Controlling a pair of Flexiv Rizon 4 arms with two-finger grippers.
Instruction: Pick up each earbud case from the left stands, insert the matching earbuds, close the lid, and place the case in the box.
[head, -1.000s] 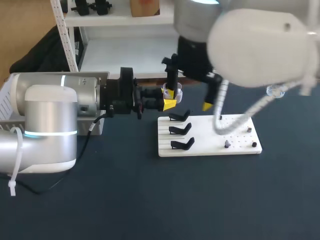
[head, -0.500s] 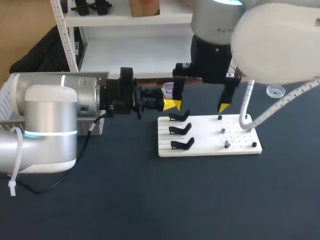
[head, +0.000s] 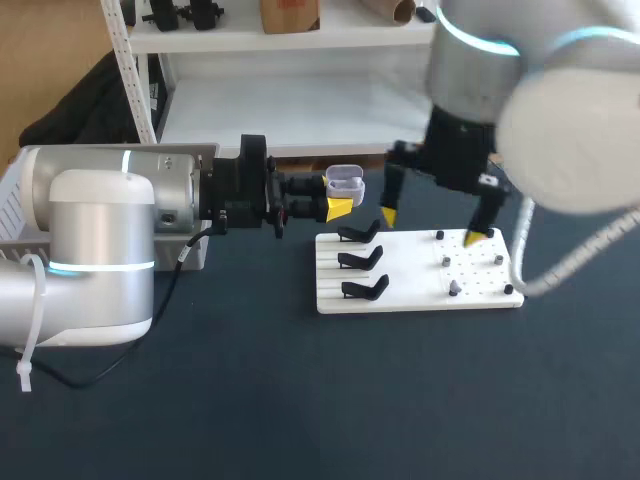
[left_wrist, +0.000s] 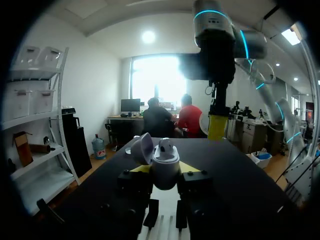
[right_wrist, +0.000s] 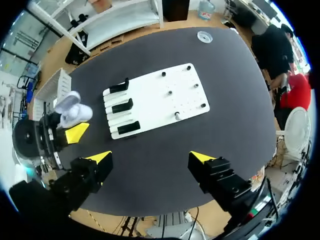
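The left gripper comes in level from the left, its jaws closed on the lower half of the earbud case; it holds the case in the air off the left side of the white board, near the stands. The case's lid stands open and tilted back; in the left wrist view one earbud sits in the case, and whether a second lies beside it is hard to tell. The right gripper hangs high over the table and points down, with the board ahead of its fingers; its jaws are wide and hold nothing. On the board's left part three black stands lie in a column, all bare; on its right part a few small dark pieces sit among the holes, well apart.
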